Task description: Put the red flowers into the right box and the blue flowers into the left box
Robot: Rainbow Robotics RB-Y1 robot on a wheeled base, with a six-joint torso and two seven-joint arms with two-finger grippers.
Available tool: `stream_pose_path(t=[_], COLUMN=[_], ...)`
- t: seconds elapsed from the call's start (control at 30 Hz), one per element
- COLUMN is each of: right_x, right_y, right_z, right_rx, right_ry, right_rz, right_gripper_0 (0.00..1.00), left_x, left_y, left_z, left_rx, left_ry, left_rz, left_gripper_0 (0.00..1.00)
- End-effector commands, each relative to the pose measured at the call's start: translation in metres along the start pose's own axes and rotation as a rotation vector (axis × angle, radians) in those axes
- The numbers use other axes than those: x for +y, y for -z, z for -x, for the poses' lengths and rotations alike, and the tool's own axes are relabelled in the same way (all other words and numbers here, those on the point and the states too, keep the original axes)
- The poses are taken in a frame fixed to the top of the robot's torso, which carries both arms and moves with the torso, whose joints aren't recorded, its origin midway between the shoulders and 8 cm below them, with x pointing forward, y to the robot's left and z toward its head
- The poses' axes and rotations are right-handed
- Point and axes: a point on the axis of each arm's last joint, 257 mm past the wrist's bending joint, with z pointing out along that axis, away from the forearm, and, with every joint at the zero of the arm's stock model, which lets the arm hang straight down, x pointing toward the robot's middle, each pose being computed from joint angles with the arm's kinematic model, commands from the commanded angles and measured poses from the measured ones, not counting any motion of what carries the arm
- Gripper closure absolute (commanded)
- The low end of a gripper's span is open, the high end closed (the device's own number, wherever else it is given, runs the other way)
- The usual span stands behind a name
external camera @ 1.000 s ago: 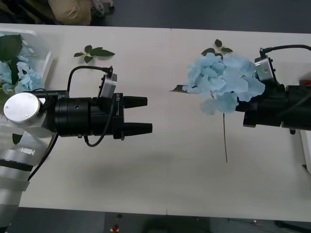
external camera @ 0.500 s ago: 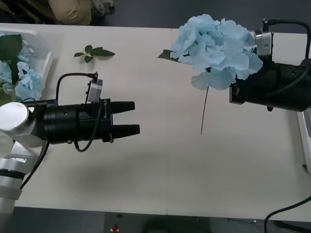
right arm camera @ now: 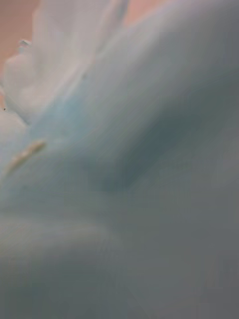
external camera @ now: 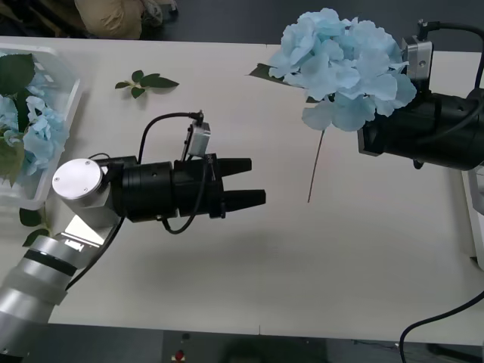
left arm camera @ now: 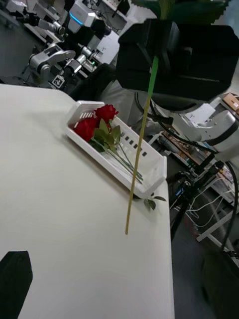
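My right gripper (external camera: 355, 125) is shut on a blue flower (external camera: 344, 64) and holds it above the table, its fingers hidden under the petals. The thin stem (external camera: 316, 170) hangs free; petals fill the right wrist view (right arm camera: 119, 174). My left gripper (external camera: 248, 181) is open at the table's middle, pointing at the stem from a short way off. In the left wrist view the stem (left arm camera: 142, 144) dangles from the right gripper (left arm camera: 179, 55). Red flowers (left arm camera: 97, 124) lie in the right box (left arm camera: 152, 172), whose edge shows at the far right (external camera: 476, 215). More blue flowers (external camera: 41, 125) lie in the left box (external camera: 73, 94).
A green leaf sprig (external camera: 145, 82) lies on the table at the back left. Small leaves (external camera: 30, 219) lie beside the left box. Another leaf (left arm camera: 152, 202) lies by the right box near the table's edge. Bare tabletop stretches between the two arms.
The right gripper has lifted the blue flower up and toward the back of the table. The left arm drew back, then moved right toward the hanging stem, still open.
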Motion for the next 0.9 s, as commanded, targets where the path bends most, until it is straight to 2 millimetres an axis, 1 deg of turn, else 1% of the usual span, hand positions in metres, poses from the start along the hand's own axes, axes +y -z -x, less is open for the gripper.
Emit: stream_pose_path(t=[0.03,0.07,0.2,0.3,0.43,0.47,0.5,0.53,0.57,0.63,0.9], right_x=[0.007,0.007,0.007,0.007,0.008,0.007,0.008,0.008,0.008,0.007,0.007], right_y=[-0.011,-0.011,-0.012,-0.012,-0.013,-0.012,-0.013,-0.013,-0.012,-0.012,-0.012], right_z=[0.011,0.011,0.011,0.010,0.011,0.010,0.011,0.010,0.010,0.010,0.011], right_rx=[-0.002,-0.001,-0.002,0.000,-0.002,0.000,-0.002,-0.003,-0.002,-0.002,-0.003], right_ry=[0.069,0.071,0.066,0.066,0.067,0.066,0.067,0.065,0.064,0.066,0.061], right_rz=[0.026,0.025,0.028,0.028,0.030,0.028,0.030,0.030,0.029,0.028,0.027], right_gripper_0=[1.00,1.00,1.00,1.00,1.00,1.00,1.00,1.00,1.00,1.00,1.00], left_x=[-0.008,-0.009,-0.009,-0.008,-0.006,-0.006,-0.006,-0.006,-0.008,-0.009,-0.010], left_y=[-0.032,-0.035,-0.060,-0.074,-0.085,-0.086,-0.086,-0.087,-0.088,-0.089,-0.090], left_z=[0.039,0.040,0.051,0.051,0.052,0.052,0.051,0.050,0.049,0.050,0.050], left_rx=[-0.041,-0.043,-0.059,-0.060,-0.063,-0.066,-0.064,-0.062,-0.061,-0.060,-0.062], left_ry=[-0.092,-0.092,-0.112,-0.119,-0.125,-0.124,-0.125,-0.124,-0.124,-0.125,-0.121], left_rz=[-0.023,-0.024,0.001,0.024,0.045,0.050,0.050,0.050,0.047,0.043,0.038], left_gripper_0=[0.00,0.00,0.00,0.00,0.00,0.01,0.13,0.47,0.74,1.00,1.00])
